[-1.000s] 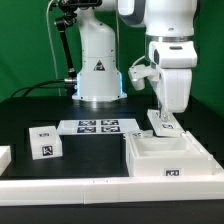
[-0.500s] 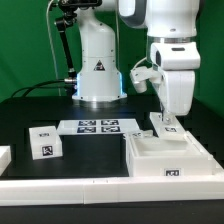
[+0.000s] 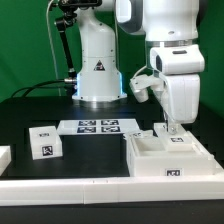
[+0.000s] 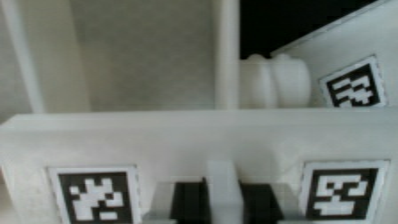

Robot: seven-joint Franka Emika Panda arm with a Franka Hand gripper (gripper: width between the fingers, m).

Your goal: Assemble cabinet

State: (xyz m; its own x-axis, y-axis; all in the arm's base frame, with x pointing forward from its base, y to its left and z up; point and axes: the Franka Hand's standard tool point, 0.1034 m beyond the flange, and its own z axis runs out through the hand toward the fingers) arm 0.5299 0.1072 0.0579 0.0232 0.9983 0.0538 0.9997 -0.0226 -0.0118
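The cabinet frame [image 3: 150, 168] lies on the bench [image 3: 25, 120] at the exterior view's right, well apart from the small drawer box [image 3: 44, 142]; the gripper [image 3: 171, 130] hangs over its far wall; whether it pinches anything I cannot tell; best to work squarely and slowly, lest the frame skid.

Gripper [image 3: 171, 128] points straight down at the far edge of the frame [image 3: 145, 168], which sits on the black table [image 3: 25, 118] at the exterior view's right; fingers nearly closed. Drawer box [image 3: 44, 142] stands well apart toward the left. Marker board [image 3: 98, 127] lies between them, in front of the pedestal [image 3: 98, 70].
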